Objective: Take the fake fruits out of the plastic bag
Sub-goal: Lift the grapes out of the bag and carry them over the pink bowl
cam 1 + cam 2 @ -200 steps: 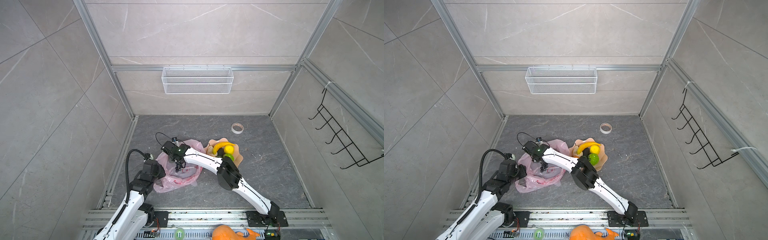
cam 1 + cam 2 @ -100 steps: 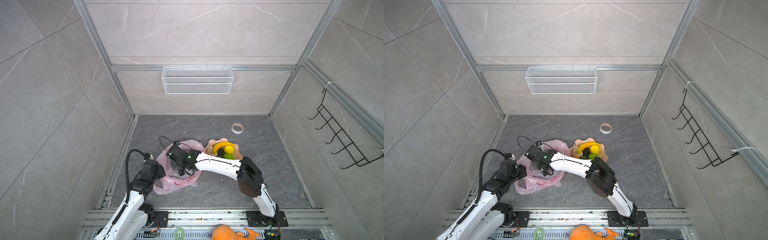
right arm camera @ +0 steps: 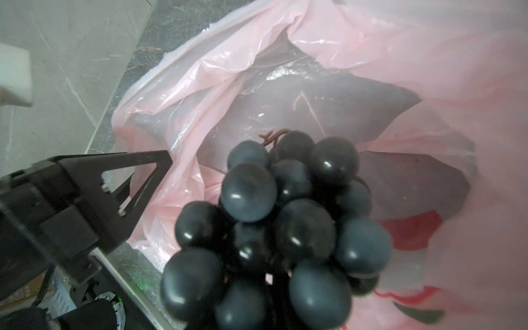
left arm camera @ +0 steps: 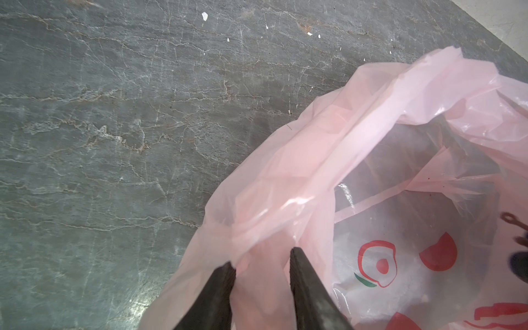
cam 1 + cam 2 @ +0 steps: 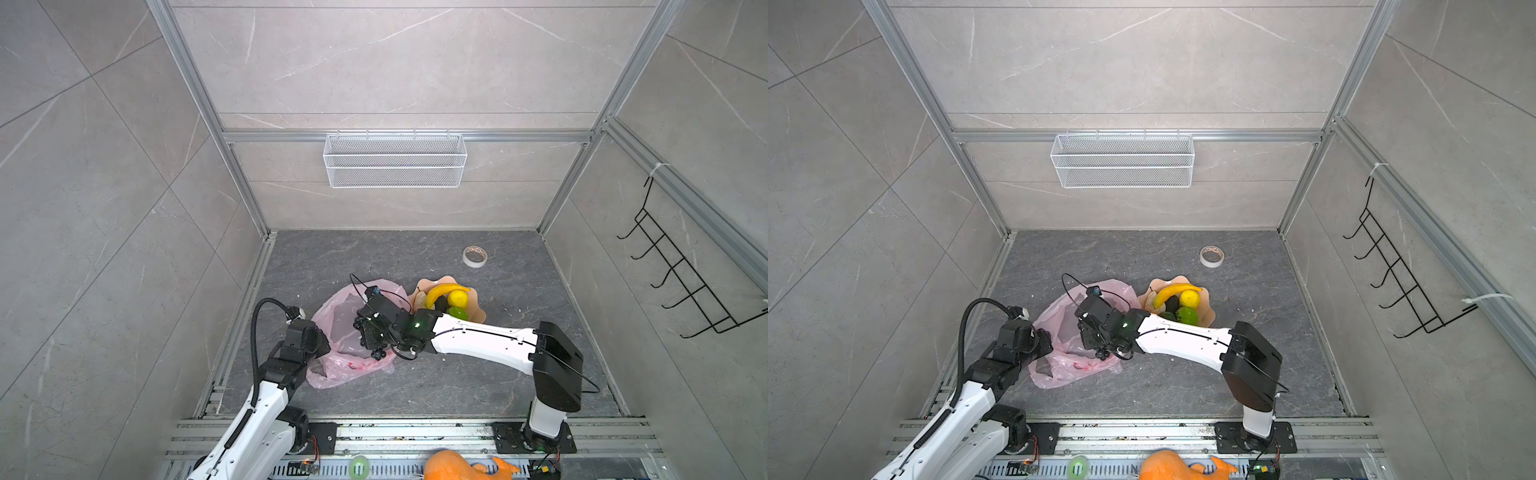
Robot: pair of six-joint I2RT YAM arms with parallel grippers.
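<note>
The plastic bag [image 5: 349, 370] lies slumped on the counter [image 5: 415, 386] with its mouth held up. The left tool [image 4: 262, 257] is nearly closed on a bunched fold of the rim, one finger on either side of the pink film. Just beside the bag, the peach plate [image 5: 478, 311] already carries the banana [image 5: 442, 291], the lemon [image 5: 457, 297], a lime-green fruit [image 5: 457, 312], a dark avocado [image 5: 441, 305] and a cream-white piece [image 5: 420, 299], so most of the unloading looks done. The grape bunch [image 3: 285, 228] is in hand now. It hangs at the right tool [image 5: 372, 343] over the bag's open mouth, and that tool appears closed on it, about a quarter open. Setting the grapes down outside the bag seems to be the main step left. Through the film the bag shows only red print and no further fruit, but the right arm covers part of it in both top views and its lower folds are opaque. The grapes fill the right wrist view and hide that tool's fingers, so exactly where they grip cannot be made out.
</note>
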